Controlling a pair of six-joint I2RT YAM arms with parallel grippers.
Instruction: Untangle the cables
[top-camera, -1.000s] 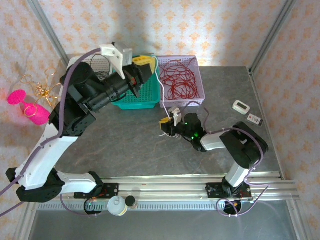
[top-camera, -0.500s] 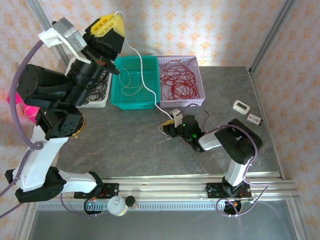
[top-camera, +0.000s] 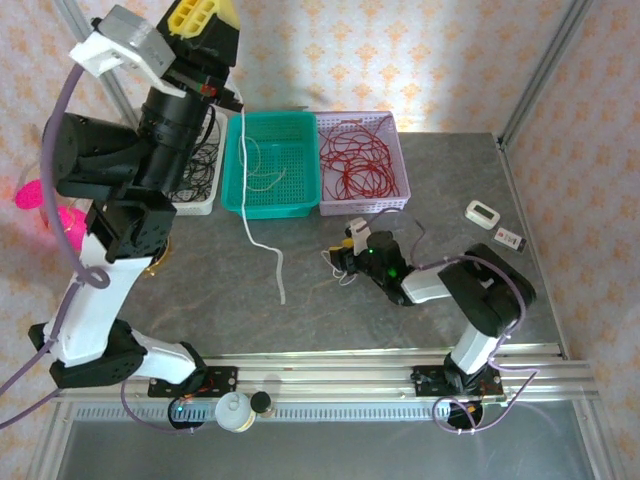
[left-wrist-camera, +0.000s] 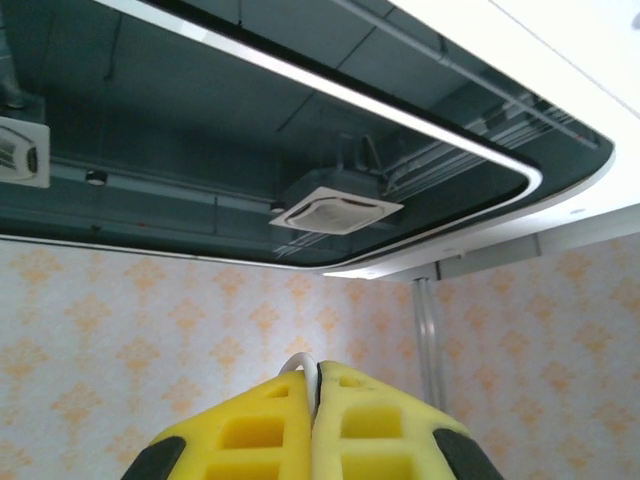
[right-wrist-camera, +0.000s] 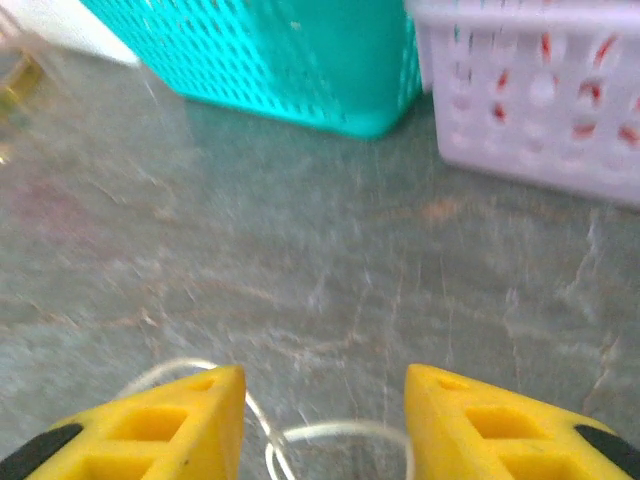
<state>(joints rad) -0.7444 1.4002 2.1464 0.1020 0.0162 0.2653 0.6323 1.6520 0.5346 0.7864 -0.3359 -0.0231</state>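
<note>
My left gripper (top-camera: 206, 18) is raised high at the back left, shut on a white cable (left-wrist-camera: 306, 366) that peeks out between its yellow fingertips (left-wrist-camera: 345, 385). That white cable (top-camera: 262, 245) hangs down past the teal basket (top-camera: 232, 170) and ends loose on the table. My right gripper (top-camera: 338, 262) sits low on the table, open, with a thin white cable loop (right-wrist-camera: 345, 435) lying between its fingers (right-wrist-camera: 205, 400). Red cables (top-camera: 355, 160) fill the lilac basket (top-camera: 398, 150). Black cables (top-camera: 200, 170) lie in a white basket behind my left arm.
A small white device (top-camera: 483, 212) and a smaller item (top-camera: 508, 238) lie at the right. A gold wire stand (top-camera: 82, 182) with pink pieces (top-camera: 34, 193) stands at the far left. A white roll (top-camera: 232, 410) sits on the front rail.
My left gripper rose higher with the white cable. The right gripper opened and the cable's far end swung free to the left, onto the table.
</note>
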